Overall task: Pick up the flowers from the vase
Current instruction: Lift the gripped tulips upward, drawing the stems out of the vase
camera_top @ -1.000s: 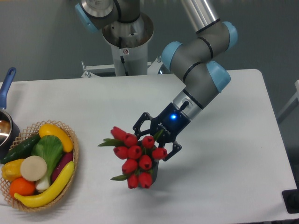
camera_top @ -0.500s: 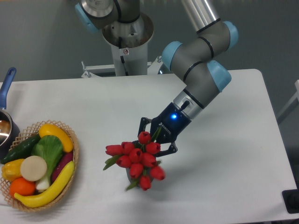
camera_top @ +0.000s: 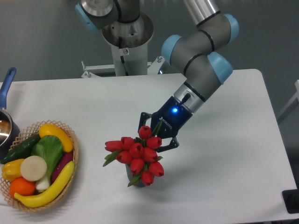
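Note:
A bunch of red tulip flowers (camera_top: 137,154) with green leaves sits at the middle front of the white table. It covers most of the small dark grey vase (camera_top: 132,180), of which only the lower part shows beneath the buds. My gripper (camera_top: 157,137) reaches in from the upper right, with its jaws closed in on the back of the bunch just behind the top buds. The fingertips are partly hidden by the blossoms. The stems are out of sight.
A wicker basket (camera_top: 74,141) of toy fruit and vegetables stands at the front left. Beyond it, at the left edge, is a pot with a blue handle (camera_top: 8,80). The arm's base column (camera_top: 126,39) rises at the back centre.
The jaws, open around the bunch a second ago, have closed on it. The flowers shifted and bunched together, then rose slightly with the wrist.

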Controlling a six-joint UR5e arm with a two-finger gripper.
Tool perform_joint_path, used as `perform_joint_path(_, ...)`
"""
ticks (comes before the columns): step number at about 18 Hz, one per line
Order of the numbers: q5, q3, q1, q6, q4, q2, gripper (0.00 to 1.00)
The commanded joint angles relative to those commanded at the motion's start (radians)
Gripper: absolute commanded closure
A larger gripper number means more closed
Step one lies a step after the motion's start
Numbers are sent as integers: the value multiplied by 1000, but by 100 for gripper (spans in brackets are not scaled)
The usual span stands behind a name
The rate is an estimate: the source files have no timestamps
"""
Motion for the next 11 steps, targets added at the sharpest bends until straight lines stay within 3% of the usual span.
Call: perform_joint_path(11, -74, 63, -3, -17, 2, 54, 82)
